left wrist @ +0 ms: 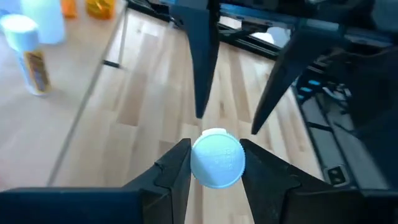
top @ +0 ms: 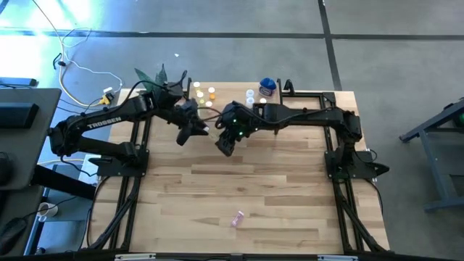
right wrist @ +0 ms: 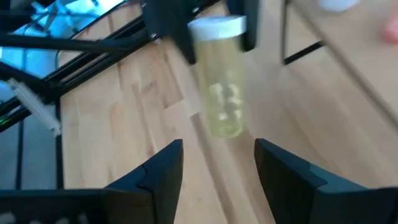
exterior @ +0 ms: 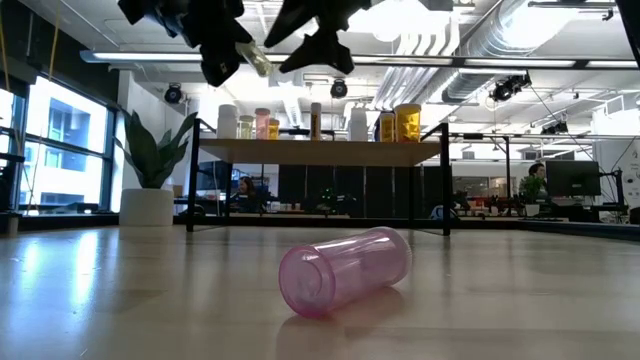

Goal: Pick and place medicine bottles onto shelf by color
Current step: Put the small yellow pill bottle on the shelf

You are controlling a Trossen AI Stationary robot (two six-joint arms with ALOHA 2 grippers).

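My left gripper [left wrist: 216,169] is shut on a yellow-green medicine bottle with a white cap [right wrist: 221,87], held high above the table's middle [top: 209,130]. My right gripper [right wrist: 217,165] is open just beyond the bottle's bottom end, facing it without touching; its two fingers [left wrist: 202,62] show in the left wrist view. A pink bottle [exterior: 345,270] lies on its side near the table's front [top: 238,217]. The shelf [exterior: 320,152] stands at the far side on black legs, with several bottles upright on its board. My left gripper pinches the bottle's white cap [left wrist: 217,158] between its two fingers, one on each side of the cap. The bottle sticks out past the fingertips toward my right gripper, tilted, its body [exterior: 258,60] free in the air and lifted clear of the table.
A potted plant [exterior: 150,190] stands at the far left beside the shelf. A larger yellow bottle [top: 267,87] sits at the far right of the shelf. Bare wood lies between the shelf and the pink bottle. People sit at desks in the room behind.
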